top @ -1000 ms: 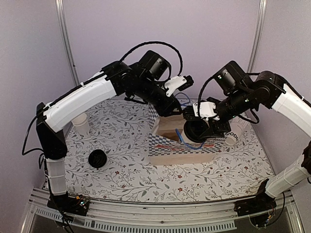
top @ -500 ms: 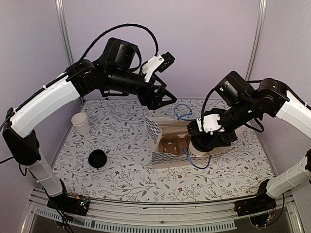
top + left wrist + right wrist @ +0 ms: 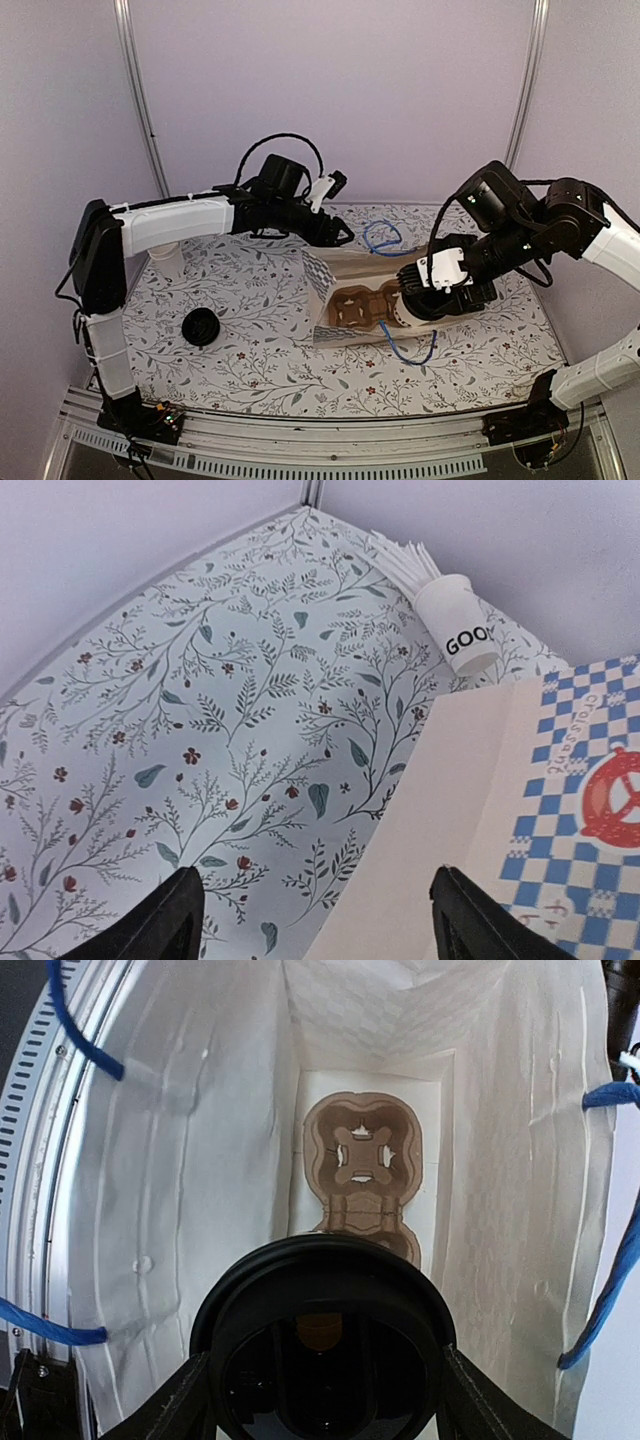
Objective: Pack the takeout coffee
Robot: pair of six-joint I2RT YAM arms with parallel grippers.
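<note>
Step in hand: loading. Right jaws are clenched on the small white paper cup with round black plastic lid (image 3: 325, 1345), at the mouth of the blue-and-white checkered paper bag (image 3: 190, 1210). 1 brown pulp cup carrier (image 3: 362, 1155) lies straight ahead of those jaws, at the bag's far end. Next, prob.: push fwd, seat the cup in a carrier well w/o snagging the blue cord handles (image 3: 85, 1035), then let go. Left jaws are spread wide, grasping nothing, w/ the bag just off their right tip.

The right pincer (image 3: 408, 300) gripped a small white paper cup with a black plastic lid (image 3: 406, 313). Just left of it, a brown cardboard carrier (image 3: 360, 305) lay inside a blue-checkered paper bag (image 3: 318, 274).
</note>
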